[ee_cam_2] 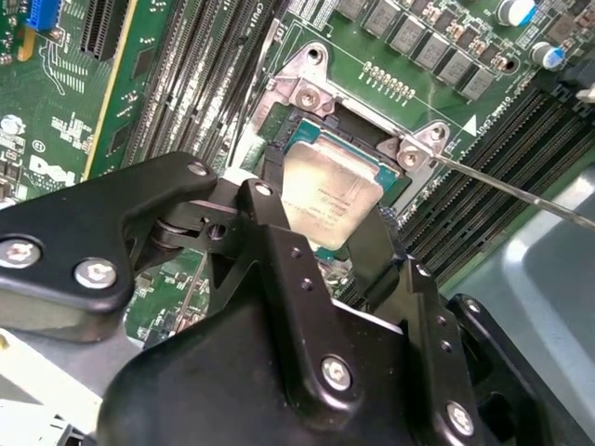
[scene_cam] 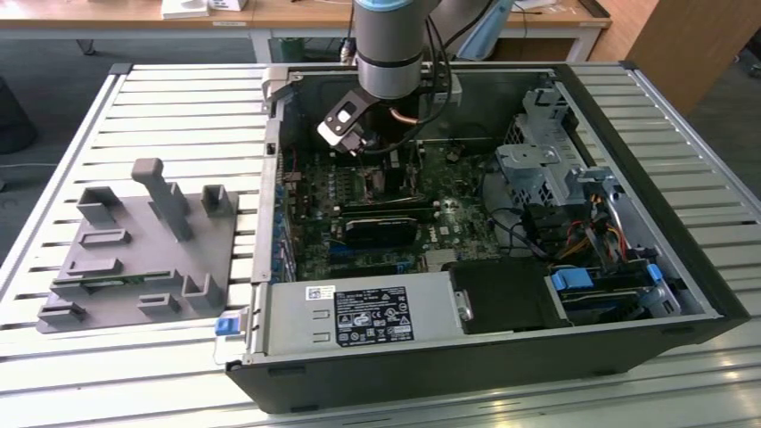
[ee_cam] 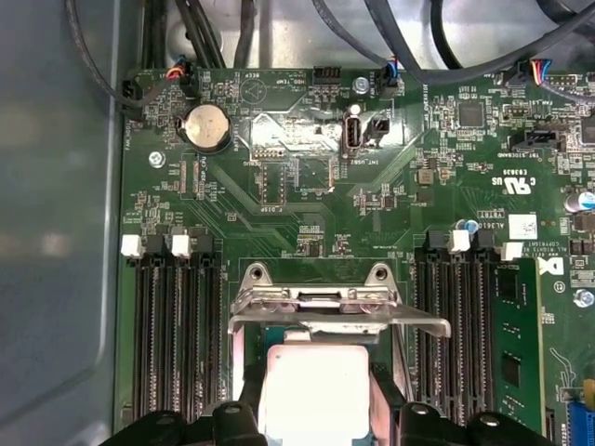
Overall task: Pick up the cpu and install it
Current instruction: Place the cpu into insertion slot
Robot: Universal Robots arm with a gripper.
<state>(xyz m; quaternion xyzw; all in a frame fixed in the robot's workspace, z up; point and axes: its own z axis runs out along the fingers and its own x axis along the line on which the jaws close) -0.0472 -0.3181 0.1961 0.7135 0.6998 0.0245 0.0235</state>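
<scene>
The cpu (ee_cam_2: 327,193) is a small silvery square chip, and it appears pale and bright in the first wrist view (ee_cam: 311,388). My gripper (ee_cam_2: 321,223) (ee_cam: 311,416) is open around it, one black finger (ee_cam_2: 263,216) on each side. The chip sits in the open black socket (ee_cam_2: 279,121), whose metal frame (ee_cam: 316,302) stands raised behind it. In the exterior view the gripper (scene_cam: 378,147) reaches down into the open computer case, just above the socket (scene_cam: 388,184) on the green motherboard (scene_cam: 356,201).
Black memory slots (ee_cam: 172,334) flank the socket, and a green memory stick (ee_cam: 516,358) sits in one. A thin metal lever (ee_cam_2: 521,190) sticks out beside the socket. Case walls, a drive cage (scene_cam: 541,169), cables (scene_cam: 535,227) and a power supply (scene_cam: 356,316) surround the board. A grey fixture plate (scene_cam: 131,259) lies outside.
</scene>
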